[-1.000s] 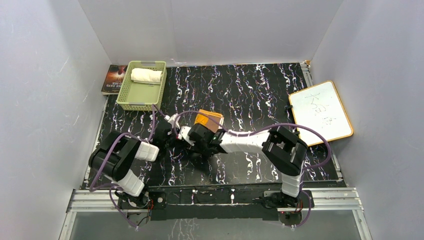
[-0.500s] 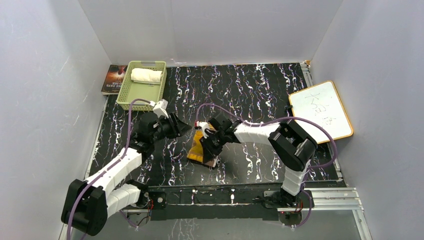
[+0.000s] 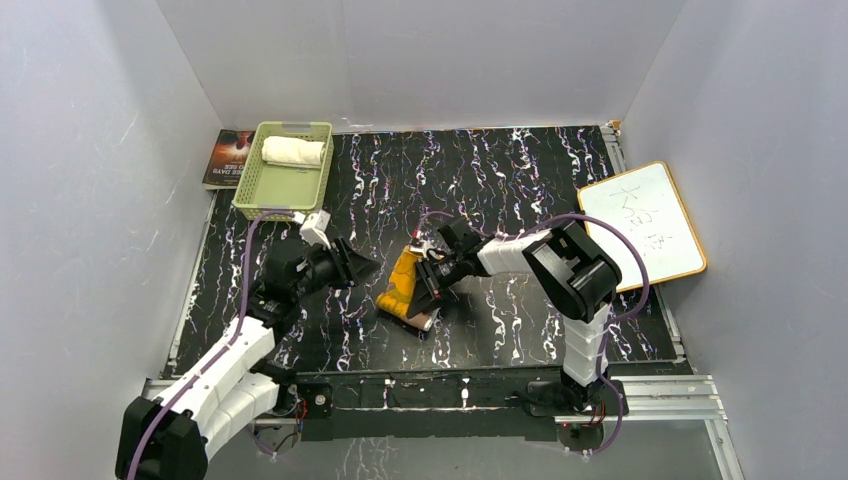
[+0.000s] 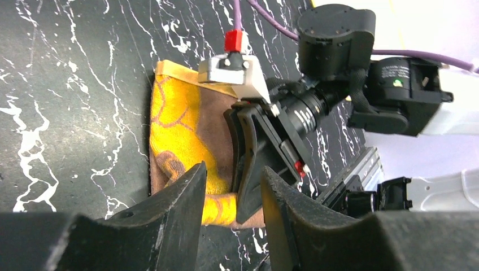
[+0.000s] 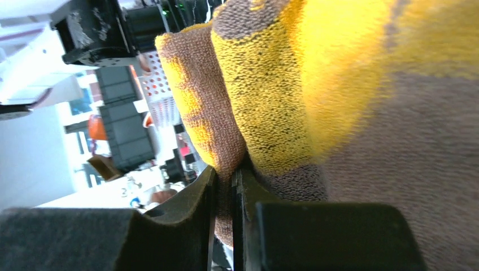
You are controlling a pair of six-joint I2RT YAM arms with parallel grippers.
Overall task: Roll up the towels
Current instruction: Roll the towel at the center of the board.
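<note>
The brown towel with yellow-orange pattern (image 3: 403, 287) lies partly folded on the black mat, and my right gripper (image 3: 430, 278) is shut on a fold of it. The right wrist view shows the towel (image 5: 294, 84) filling the right part of the frame, its fold pinched between the right gripper's (image 5: 223, 178) jaws. My left gripper (image 3: 357, 267) stands open just left of the towel, apart from it. Through the left gripper (image 4: 233, 176) I see the towel (image 4: 178, 121) beyond the fingertips, with the right gripper holding it. The cream-white towel (image 3: 293, 151) lies rolled in the green basket (image 3: 262, 192).
The green basket stands at the back left with a dark book (image 3: 228, 157) beside it. A white board with a wooden frame (image 3: 640, 225) lies at the right edge of the mat. The metal rail (image 3: 440, 392) runs along the near edge.
My left gripper has opened and risen. The right gripper has kept hold of the brown towel and turned it, so it now lies lower on the mat.
</note>
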